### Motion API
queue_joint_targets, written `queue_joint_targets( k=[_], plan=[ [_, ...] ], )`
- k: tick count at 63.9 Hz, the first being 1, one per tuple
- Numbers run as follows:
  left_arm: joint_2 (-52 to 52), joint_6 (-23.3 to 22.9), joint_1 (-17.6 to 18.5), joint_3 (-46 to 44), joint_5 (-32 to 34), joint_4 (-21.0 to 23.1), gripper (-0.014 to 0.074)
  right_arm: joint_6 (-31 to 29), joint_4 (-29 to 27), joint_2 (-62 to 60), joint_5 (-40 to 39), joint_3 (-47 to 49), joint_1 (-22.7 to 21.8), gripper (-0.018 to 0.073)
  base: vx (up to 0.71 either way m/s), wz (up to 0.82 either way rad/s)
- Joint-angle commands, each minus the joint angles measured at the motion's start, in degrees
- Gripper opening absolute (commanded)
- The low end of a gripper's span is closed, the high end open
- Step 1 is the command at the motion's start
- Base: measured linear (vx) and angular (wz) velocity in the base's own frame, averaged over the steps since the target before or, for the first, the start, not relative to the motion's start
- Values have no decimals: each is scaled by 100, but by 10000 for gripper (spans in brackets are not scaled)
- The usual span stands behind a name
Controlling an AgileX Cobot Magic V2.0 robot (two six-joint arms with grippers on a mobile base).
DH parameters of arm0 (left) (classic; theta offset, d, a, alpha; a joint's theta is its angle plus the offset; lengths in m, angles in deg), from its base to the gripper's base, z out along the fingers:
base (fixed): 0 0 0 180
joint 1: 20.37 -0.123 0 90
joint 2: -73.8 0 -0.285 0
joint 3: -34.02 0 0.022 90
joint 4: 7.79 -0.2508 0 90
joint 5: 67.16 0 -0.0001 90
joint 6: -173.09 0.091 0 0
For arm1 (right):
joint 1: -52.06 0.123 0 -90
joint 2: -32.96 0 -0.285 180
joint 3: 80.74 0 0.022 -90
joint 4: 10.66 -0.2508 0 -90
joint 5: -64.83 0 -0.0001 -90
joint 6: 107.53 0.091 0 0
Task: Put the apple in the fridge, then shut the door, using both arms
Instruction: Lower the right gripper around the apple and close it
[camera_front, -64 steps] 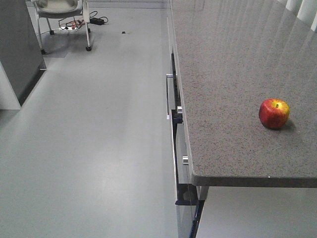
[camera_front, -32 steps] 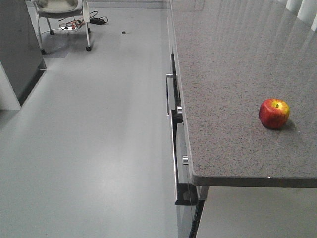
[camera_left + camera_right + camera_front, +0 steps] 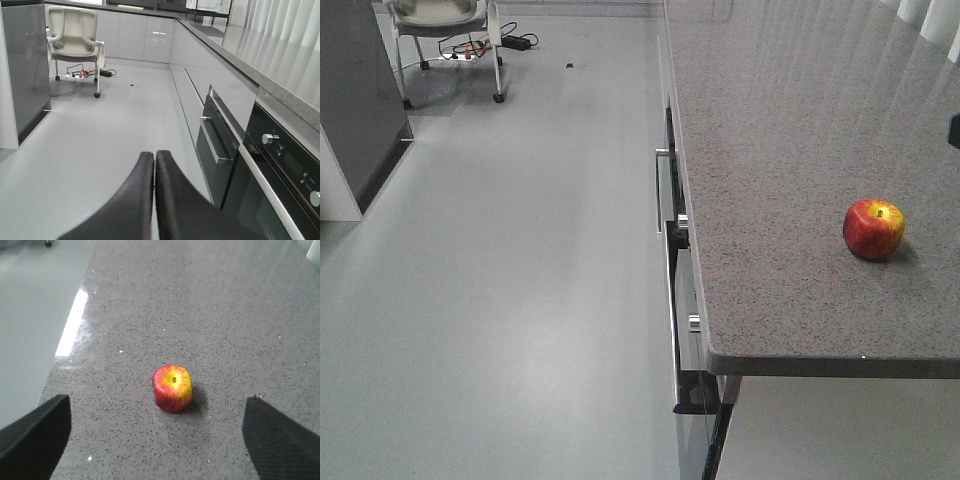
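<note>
Sitting stem-up on the counter (image 3: 200,300), red-yellow apple (image 3: 172,388) faces wide-spread right tool (image 3: 156,407); left tool (image 3: 154,157) pressed together.

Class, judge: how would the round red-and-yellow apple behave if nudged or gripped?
The round red-and-yellow apple would probably roll if nudged, being rounded on the flat speckled grey counter. Its smooth skin may slip; it looks firm.

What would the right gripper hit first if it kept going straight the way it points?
Probably the apple: it sits on the countertop ahead, centred between the right gripper's open fingers; depth is unclear.
</note>
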Motion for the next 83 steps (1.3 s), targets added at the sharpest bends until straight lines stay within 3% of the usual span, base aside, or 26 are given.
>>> queue_joint_targets(
  k=[1,16,30,51,83],
  plan=[
    [-34,-12,-5,120,420,-20,-6,-100,76,482,-39,722,-15,655,0,0],
    [-34,-12,-5,120,420,-20,-6,-230,57,2041,618,2037,-38,649,0,0],
    [-34,-12,-5,120,420,-20,-6,-381,-316,3296,982,2771,-378,641,0,0],
    [-34,-12,-5,120,420,-20,-6,-637,-566,4142,891,2818,-429,627,0,0],
    [-34,-12,-5,120,420,-20,-6,-570,-348,5088,734,2818,-429,606,0,0]
  ],
)
